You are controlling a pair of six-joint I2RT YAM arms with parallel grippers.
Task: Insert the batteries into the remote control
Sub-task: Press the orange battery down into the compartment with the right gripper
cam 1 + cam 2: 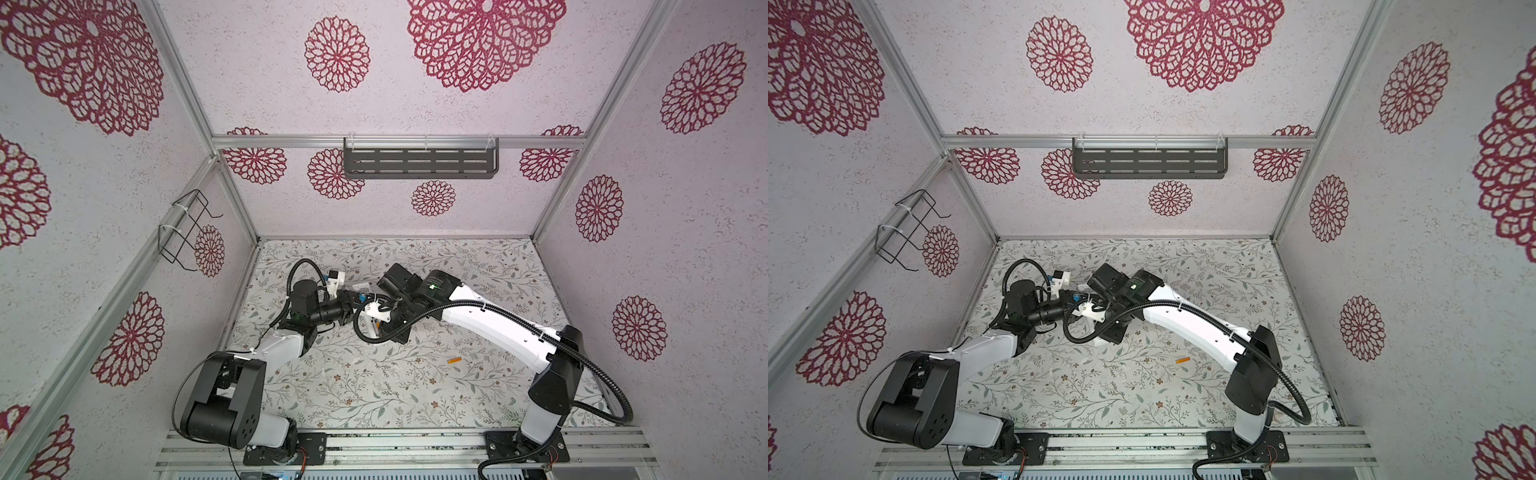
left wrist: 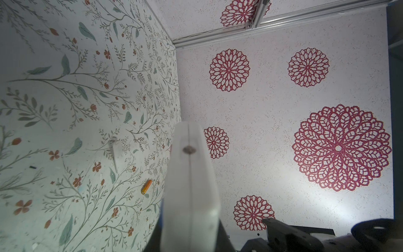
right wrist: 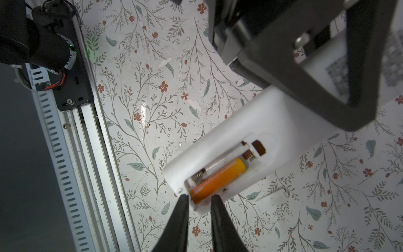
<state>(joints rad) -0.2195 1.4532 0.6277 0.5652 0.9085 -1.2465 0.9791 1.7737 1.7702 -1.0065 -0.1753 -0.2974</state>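
Apparently one half of the job is done. The left gripper point(image 1: 352, 300) is clamped on the remote control point(image 3: 239, 126) and, as it seems, holds it off the table point(image 3: 152, 98), with the open battery compartment point(image 3: 224, 172) turned toward the other arm. I judge that this is the reason for the grip. It takes the part of the remote control away from the compartment, so that end is free and does not slide when something is pressed into it.

Inside the remote control, one battery point(image 3: 218, 179) lies in its place. The slot point(image 3: 220, 162) beside it is empty, and its spring point(image 3: 198, 174) is visible. The right gripper point(image 3: 199, 201) stands at the compartment end of the remote control, with narrow jaws, one tip at each side of the battery's end. I cannot tell whether the tips pinch the battery or only stand next to it. Such a narrow opening fits a slim cylinder, so probably this gripper is seating the battery against its contact.

The second battery point(image 1: 454, 360) lies on the table, well apart from the remote control, on the right arm's side, and nothing touches it. In my judgement the right gripper should fetch it next, because the left gripper is needed to hold the remote control steady. Its flat end should go to the spring.
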